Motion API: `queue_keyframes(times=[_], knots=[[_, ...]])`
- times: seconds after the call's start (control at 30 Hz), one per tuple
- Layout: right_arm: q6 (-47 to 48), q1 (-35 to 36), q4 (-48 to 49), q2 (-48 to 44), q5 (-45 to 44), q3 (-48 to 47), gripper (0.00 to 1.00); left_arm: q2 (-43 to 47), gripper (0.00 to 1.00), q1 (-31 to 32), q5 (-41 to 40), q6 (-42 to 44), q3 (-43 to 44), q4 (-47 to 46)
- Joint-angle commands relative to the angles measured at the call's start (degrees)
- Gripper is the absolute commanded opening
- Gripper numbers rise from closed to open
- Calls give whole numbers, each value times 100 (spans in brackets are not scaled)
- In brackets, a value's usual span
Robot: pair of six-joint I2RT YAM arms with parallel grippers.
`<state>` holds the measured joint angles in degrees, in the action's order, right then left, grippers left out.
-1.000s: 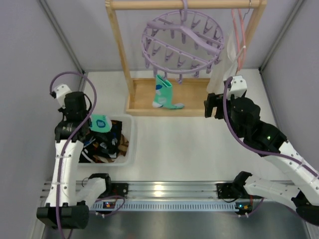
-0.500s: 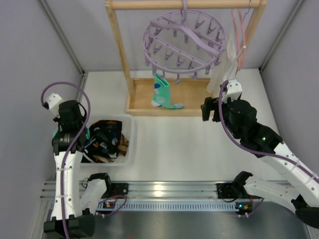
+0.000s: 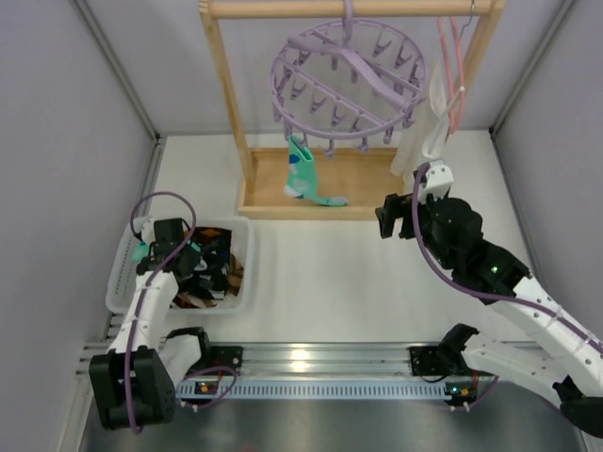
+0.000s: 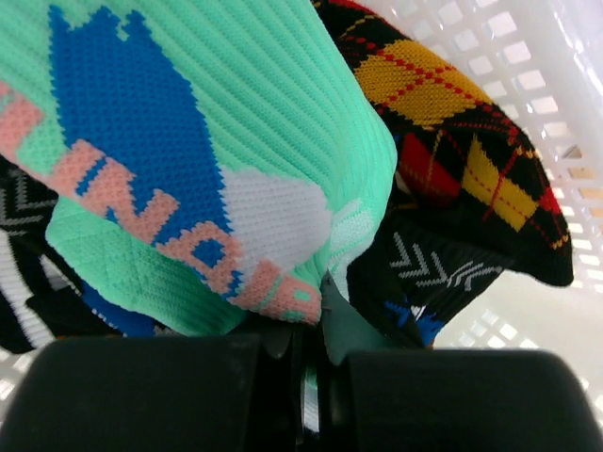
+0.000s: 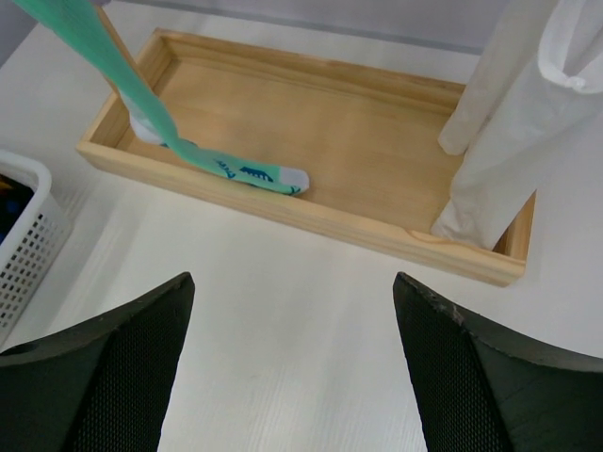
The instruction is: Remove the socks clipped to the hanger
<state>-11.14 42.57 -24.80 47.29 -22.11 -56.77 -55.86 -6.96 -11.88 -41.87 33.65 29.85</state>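
Your left gripper (image 4: pixel 309 363) pinches a mint sock (image 4: pixel 188 141) in the near-left basket (image 4: pixel 537 66) | your right gripper (image 5: pixel 292 287) gapes wide, toward the far edge.

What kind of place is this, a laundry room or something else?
Probably a robot lab cell staged as laundry corner: arms bolted to a rail, gray panels, a wooden rack holding a lavender peg hanger.

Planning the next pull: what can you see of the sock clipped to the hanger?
The sock is teal knit with white heel and toe and dark blue marks. One peg on the hanger's near rim grips its cuff. Its leg hangs slanted, and its foot rests on the wooden tray's floor. Nothing else touches it.
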Motion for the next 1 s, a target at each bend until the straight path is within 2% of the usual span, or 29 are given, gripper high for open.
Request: queue_keyframes(times=[0.0,0.1,0.13,0.2,0.23,0.33,0.37,0.4,0.43,0.47,0.6,0.73,0.87,0.97], knots=[[-126,-82,440,-27,242,140,83,-145,0,-42,-59,-287,-244,-401],[-169,-73,528,-44,330,263,83,109,0,-69,-130,-252,-306,-383],[-170,-82,546,-53,347,281,83,484,14,-69,-226,-191,-315,-366],[-178,-91,555,-18,330,290,83,934,30,-69,-367,-164,-228,-191],[-178,-91,564,0,339,290,84,1319,44,-69,-472,-112,-158,-103],[-196,-99,651,70,391,316,85,1761,63,-69,-552,55,202,196],[-196,-108,669,114,426,316,85,1814,74,-69,-578,91,308,267],[-187,-108,730,140,505,316,86,1859,80,-69,-622,108,509,502],[-152,-108,809,175,584,325,87,1963,95,-69,-710,152,615,600],[-109,-108,897,184,707,351,88,2034,98,-69,-754,170,773,697],[199,-108,1651,360,1777,614,93,2535,98,-69,-702,328,1090,891],[463,-108,2853,1025,2465,790,95,2755,98,-69,-404,600,1468,1041],[954,-108,3865,2001,2659,730,95,2580,98,-60,544,969,1986,1023],[1315,-126,4464,2924,2484,423,95,2360,99,-69,1449,1321,2329,1023]])
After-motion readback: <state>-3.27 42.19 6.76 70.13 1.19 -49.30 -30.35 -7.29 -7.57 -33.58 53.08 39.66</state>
